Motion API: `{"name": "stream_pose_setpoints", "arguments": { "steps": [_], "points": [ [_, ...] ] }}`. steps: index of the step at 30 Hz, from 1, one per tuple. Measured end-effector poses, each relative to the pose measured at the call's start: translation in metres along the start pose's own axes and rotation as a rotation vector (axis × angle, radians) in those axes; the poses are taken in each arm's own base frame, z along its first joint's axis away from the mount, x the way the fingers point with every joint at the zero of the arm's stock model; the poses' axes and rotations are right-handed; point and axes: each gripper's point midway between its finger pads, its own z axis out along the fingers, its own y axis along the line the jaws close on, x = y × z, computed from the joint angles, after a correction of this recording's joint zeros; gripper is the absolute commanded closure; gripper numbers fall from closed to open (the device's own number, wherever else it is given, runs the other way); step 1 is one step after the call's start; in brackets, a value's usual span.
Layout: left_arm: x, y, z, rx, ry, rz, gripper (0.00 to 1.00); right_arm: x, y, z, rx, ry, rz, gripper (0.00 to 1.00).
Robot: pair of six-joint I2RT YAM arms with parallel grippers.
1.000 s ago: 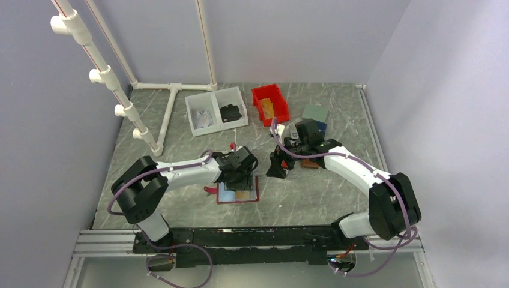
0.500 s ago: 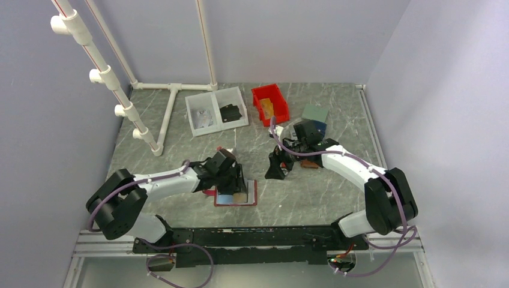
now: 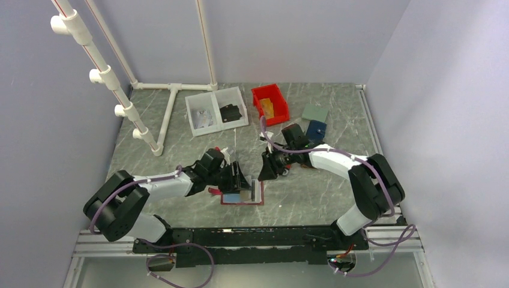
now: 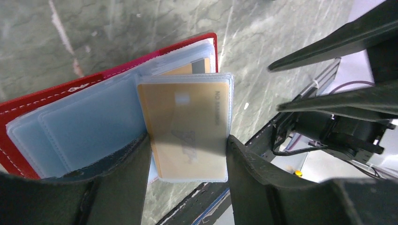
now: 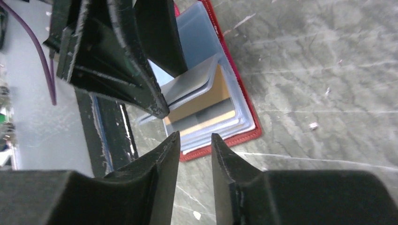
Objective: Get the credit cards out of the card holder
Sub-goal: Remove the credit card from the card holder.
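The red card holder (image 3: 242,203) lies open on the table near the front edge, its clear pockets up (image 4: 84,126). My left gripper (image 3: 239,180) (image 4: 187,140) straddles a raised plastic sleeve holding a tan-orange credit card (image 4: 187,122). Both fingers (image 4: 126,183) press on the sleeve's side edges. Another card edge shows in the pocket behind it (image 4: 187,69). My right gripper (image 3: 265,170) (image 5: 195,136) hovers just right of the holder (image 5: 220,140). Its jaws stand a narrow gap apart with nothing between them. From there I see a tan card (image 5: 206,98) under the lifted sleeve (image 5: 190,86).
A red bin (image 3: 269,103) and a white two-part tray (image 3: 216,111) stand at the back. A blue wallet (image 3: 316,129) and a grey-green flat piece (image 3: 314,113) lie behind the right arm. White pipe frames (image 3: 174,90) rise at the back left.
The right gripper has moved left toward the holder and narrowed its jaws. The left gripper has drawn nearer the front edge, and a sleeve now stands up from the holder.
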Motion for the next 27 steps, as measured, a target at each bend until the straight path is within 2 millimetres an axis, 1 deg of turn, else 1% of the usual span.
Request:
{"name": "stream_pose_setpoints", "arguments": {
  "steps": [2,6,11,16,27],
  "points": [
    [0.0,-0.004,0.002,0.026,0.006,-0.001,0.57,0.004,-0.002,0.006,-0.006,0.014,0.04,0.74],
    [0.001,-0.01,0.006,0.063,0.021,-0.003,0.57,0.009,-0.004,0.014,-0.012,0.036,0.101,0.74],
    [0.002,-0.014,0.01,0.094,0.034,-0.002,0.57,0.004,-0.003,0.016,-0.013,0.025,0.102,0.72],
    [0.003,-0.014,0.015,0.111,0.044,-0.005,0.57,0.002,-0.002,0.017,-0.015,0.022,0.095,0.71],
    [0.005,-0.013,0.015,0.12,0.051,-0.017,0.57,0.006,-0.008,0.028,0.028,0.061,0.088,0.71]
  ]
}}
